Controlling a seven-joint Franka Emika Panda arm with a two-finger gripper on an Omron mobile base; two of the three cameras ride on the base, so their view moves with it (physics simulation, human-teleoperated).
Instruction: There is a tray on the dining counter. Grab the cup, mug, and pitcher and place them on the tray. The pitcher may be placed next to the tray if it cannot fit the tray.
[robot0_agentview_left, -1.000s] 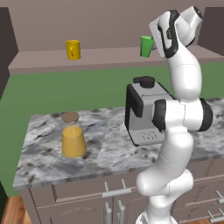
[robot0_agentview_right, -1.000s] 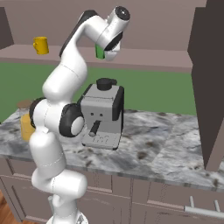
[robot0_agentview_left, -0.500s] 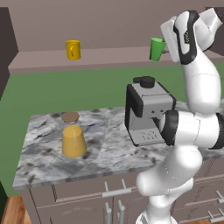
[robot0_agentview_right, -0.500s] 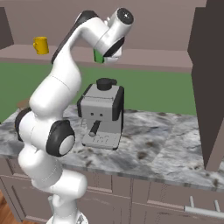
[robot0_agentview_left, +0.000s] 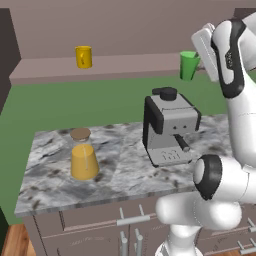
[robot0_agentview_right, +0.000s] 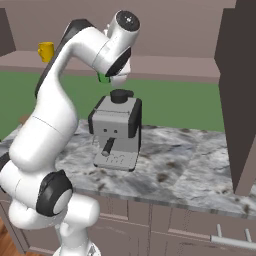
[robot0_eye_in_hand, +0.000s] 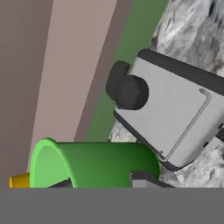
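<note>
A kitchen is shown: a marble-topped bench (robot0_agentview_left: 125, 170) over handled cabinet drawers (robot0_agentview_left: 130, 220), with an espresso machine (robot0_agentview_left: 167, 127) placed on it.

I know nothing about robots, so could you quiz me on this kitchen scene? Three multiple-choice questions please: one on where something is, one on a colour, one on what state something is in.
1. Where is the pitcher?
A. On the marble counter, left of the coffee machine
B. On the back shelf beside the mug
C. On top of the coffee machine

2. What colour is the mug on the back shelf?
A. Red
B. Yellow
C. Blue

3. What is happening with the cup?
A. It lies tipped over on the counter
B. It is held in the pincer, up in the air
C. It stands inside the pitcher

Answers:
1 A: the pitcher stands on the counter, left of the coffee machine.
2 B: the mug is plainly yellow.
3 B: the green cup is off every surface, clamped in the pincer above the coffee machine.
</note>
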